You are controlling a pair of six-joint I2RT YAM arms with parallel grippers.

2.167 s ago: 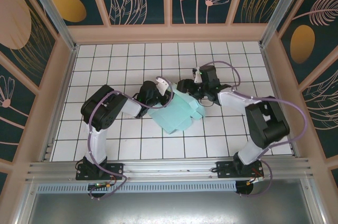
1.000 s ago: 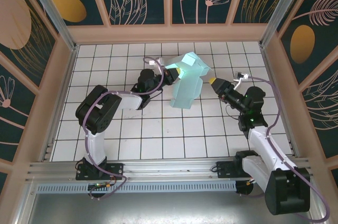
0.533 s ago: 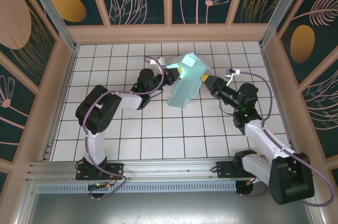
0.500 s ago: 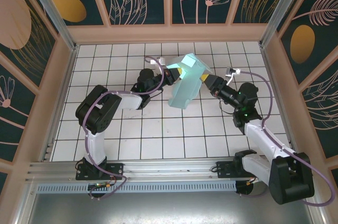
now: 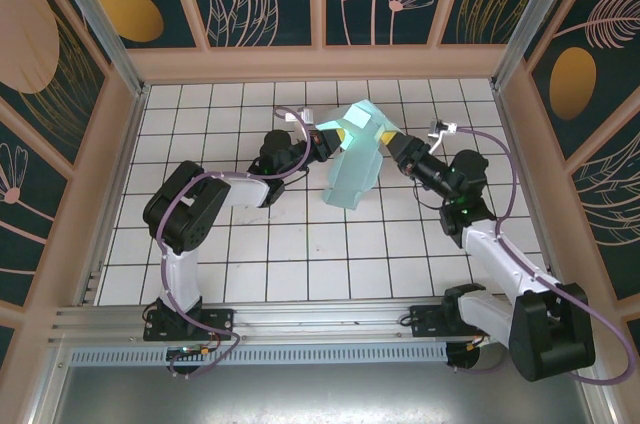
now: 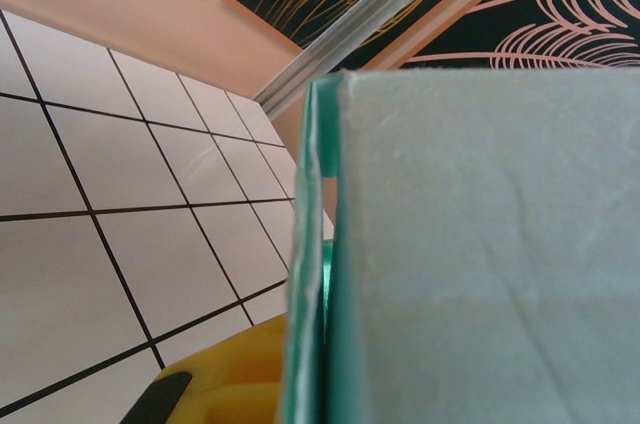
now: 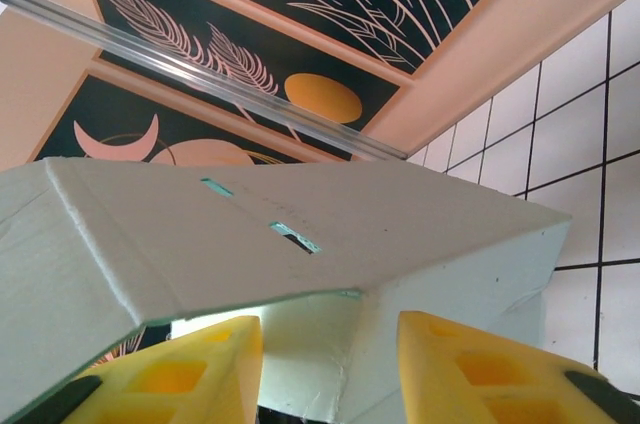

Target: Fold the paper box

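Box [image 5: 352,169] is off the table [image 5: 250,244], held up tilted at mid-table between the two arms, low end near the tiles; whether it touches them, can't tell.

Left gripper [image 5: 333,136] is on the box's upper left edge. Left wrist view: doubled card edge [image 6: 310,244] runs straight down onto a yellow pad [image 6: 215,384]. Other pad is hidden behind the card, so closed on the box is a judgement, but it looks pinched tight.

Right gripper [image 5: 393,147] is at the box's upper right edge. Right wrist view: yellow fingers [image 7: 190,374] are spread wide, card panel [image 7: 300,214] just past the tips, a lower fold of card sitting in the gap. Nothing clamped on this side.

Progress, judged: partway. Creases are bent, panels stand at angles, card is doubled along the left edge. Not a finished box: in the top view the shape is irregular, flaps stick out at the top, no closed rectangle. Two small slots [image 7: 293,234] show on the panel facing the right wrist with nothing tucked in.

Left to do: right gripper takes or pushes the near flap, side walls go up, tabs go into slots, box goes down square on the table.
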